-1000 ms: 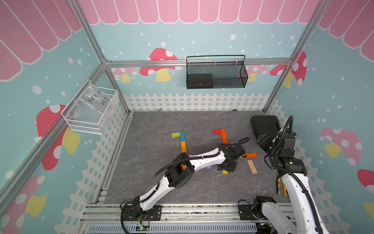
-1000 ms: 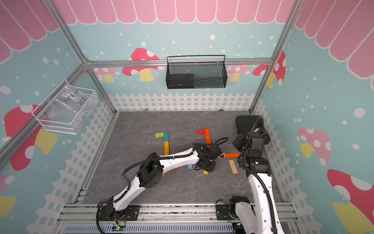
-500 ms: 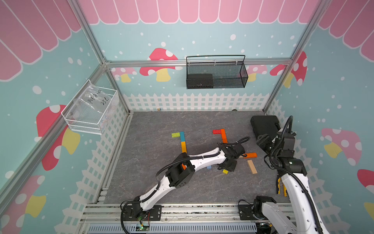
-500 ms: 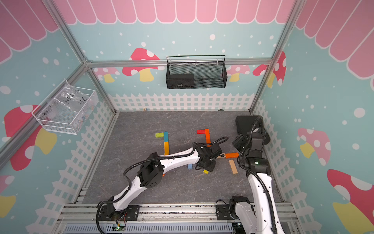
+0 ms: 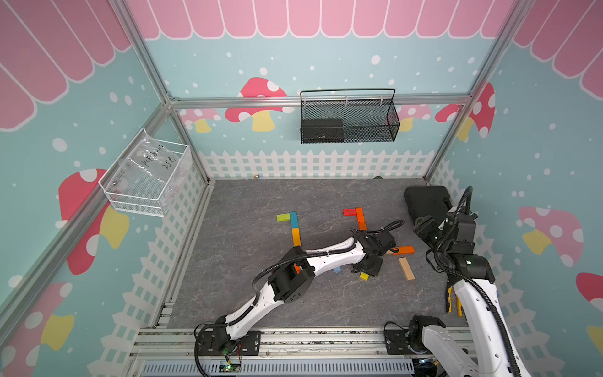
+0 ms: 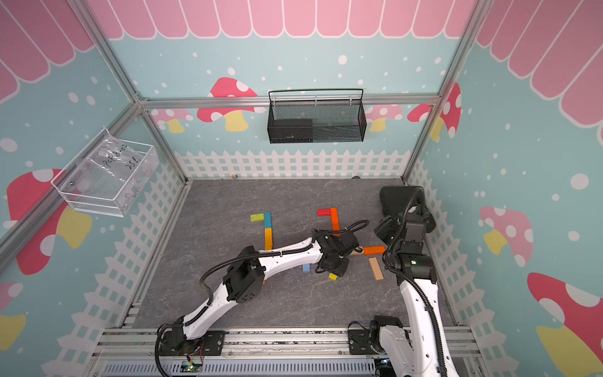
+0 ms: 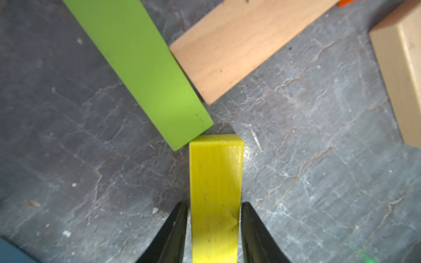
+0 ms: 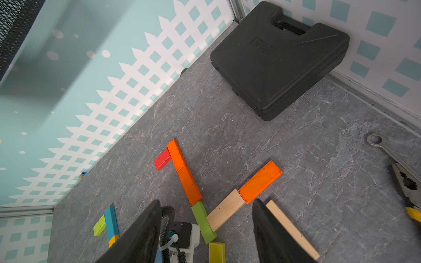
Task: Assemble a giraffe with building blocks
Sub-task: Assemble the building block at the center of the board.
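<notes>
While the left gripper [image 7: 214, 206] straddles the yellow block [image 7: 215, 182] with its jaws narrowly parted, a thin sliver of floor [image 7: 68, 159] shows on each side of that block, so it is not clamped. The yellow block lies flat near the front middle of the floor, its far end touching a corner of the green block [image 7: 145, 68], whose side meets the end of a tan block [image 7: 227, 52]. Seen from the right wrist, the green block extends a line of two orange bars [image 8: 189, 186] capped sideways by a red block [image 8: 163, 160], and the tan block joins an orange block [image 8: 260, 181] end to end. A loose tan bar [image 8: 293, 232] lies just beside them. The right gripper [image 8: 206, 201] hangs over the floor's right side near the black case [image 5: 427, 199], its jaws wide apart and empty. In both top views a lime block [image 5: 283, 217], a blue block [image 5: 294, 219] and an orange piece [image 5: 296, 236] form a separate group further left.
</notes>
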